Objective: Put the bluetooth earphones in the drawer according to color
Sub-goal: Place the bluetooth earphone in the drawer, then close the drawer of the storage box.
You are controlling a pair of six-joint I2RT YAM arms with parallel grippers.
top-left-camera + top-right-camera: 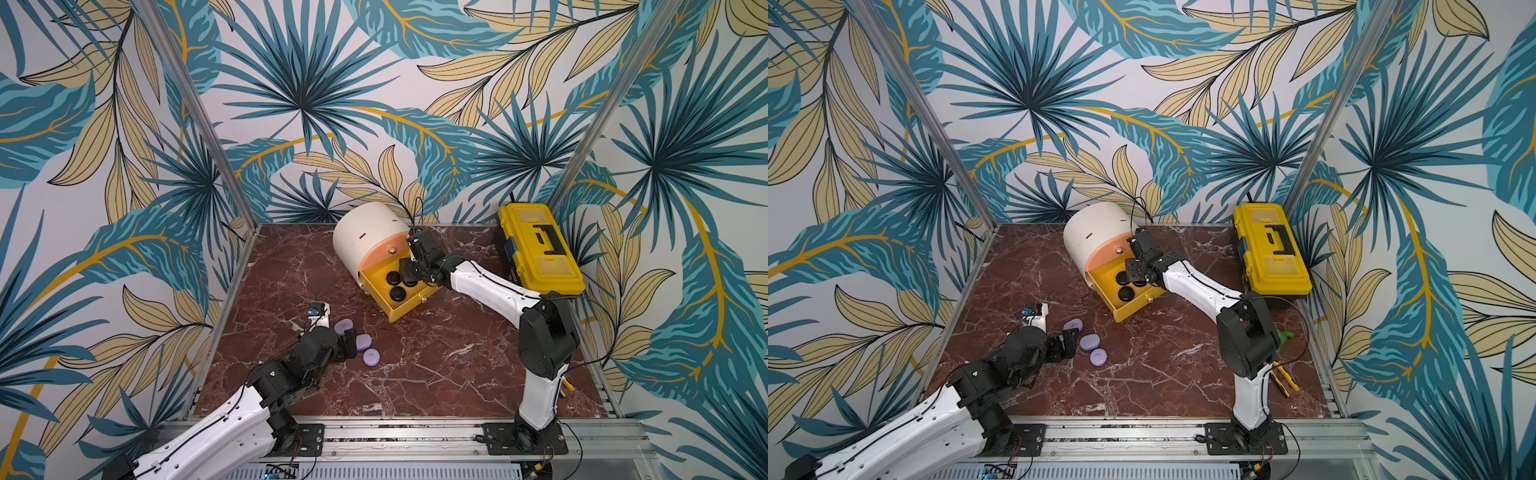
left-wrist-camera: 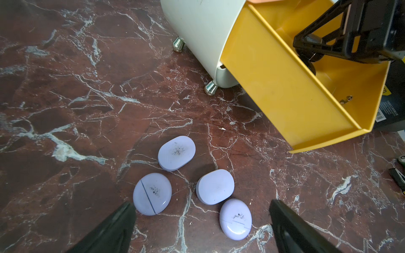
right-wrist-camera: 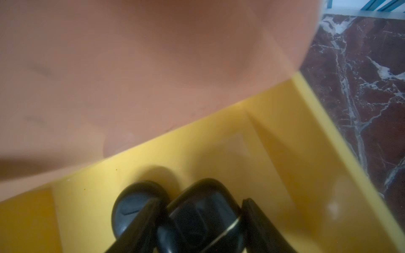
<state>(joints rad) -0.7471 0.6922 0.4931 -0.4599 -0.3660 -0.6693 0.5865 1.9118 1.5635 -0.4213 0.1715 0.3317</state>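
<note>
So, the right pincer (image 3: 200,202) is half-closed around a glossy black rounded earphone case (image 3: 197,216), down inside the pulled-out yellow plastic drawer (image 1: 411,309) of the cream round-topped cabinet (image 1: 365,232) at the far middle, with other black cases (image 1: 397,294) in there too. And the left pincer (image 2: 201,204) gapes wide, empty, right by four lilac pebble-shaped earphone cases (image 2: 176,152) on the red-brown marble surface (image 1: 436,365), near left.

The cream round-topped cabinet (image 1: 365,239) is set near the back of the table (image 1: 436,365), its peach drawer (image 1: 380,255) shut and its yellow drawer (image 1: 411,309) pulled out. Black cases (image 1: 397,294) are seen inside the yellow drawer, and one black case (image 3: 197,214) is gripped there. Four lilac cases (image 2: 176,153) are clustered flat on the table, well apart from the cabinet.
</note>
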